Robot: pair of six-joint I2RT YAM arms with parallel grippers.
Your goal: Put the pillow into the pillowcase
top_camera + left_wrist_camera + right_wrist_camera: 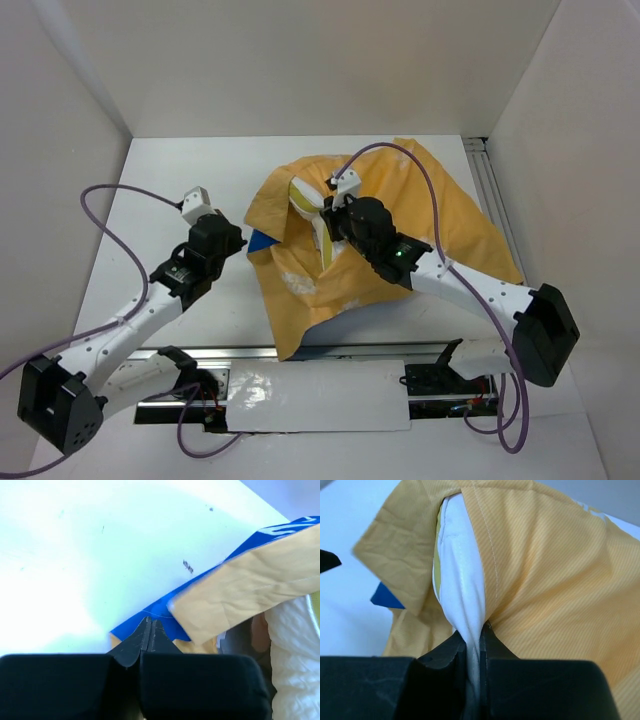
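The pillowcase (pixel 420 230) lies orange-yellow side up across the middle and right of the table, with a blue corner (pixel 262 240) showing at its left edge. The white pillow (pixel 305 200) with pale-yellow trim sticks out of the pillowcase's opening; the rest of it is hidden inside. My right gripper (pixel 330 232) is shut on a bunched fold of the pillow (pixel 462 580) right at the opening, orange fabric (pixel 545 570) draped beside it. My left gripper (pixel 238 240) is shut, its tips (pixel 150 622) over the blue corner (pixel 165 615); no fabric shows between the jaws.
White enclosure walls stand on three sides. A metal rail (pixel 492 185) runs along the table's right side. A white sheet (pixel 310 395) covers the front rail between the arm bases. Purple cables loop over both arms.
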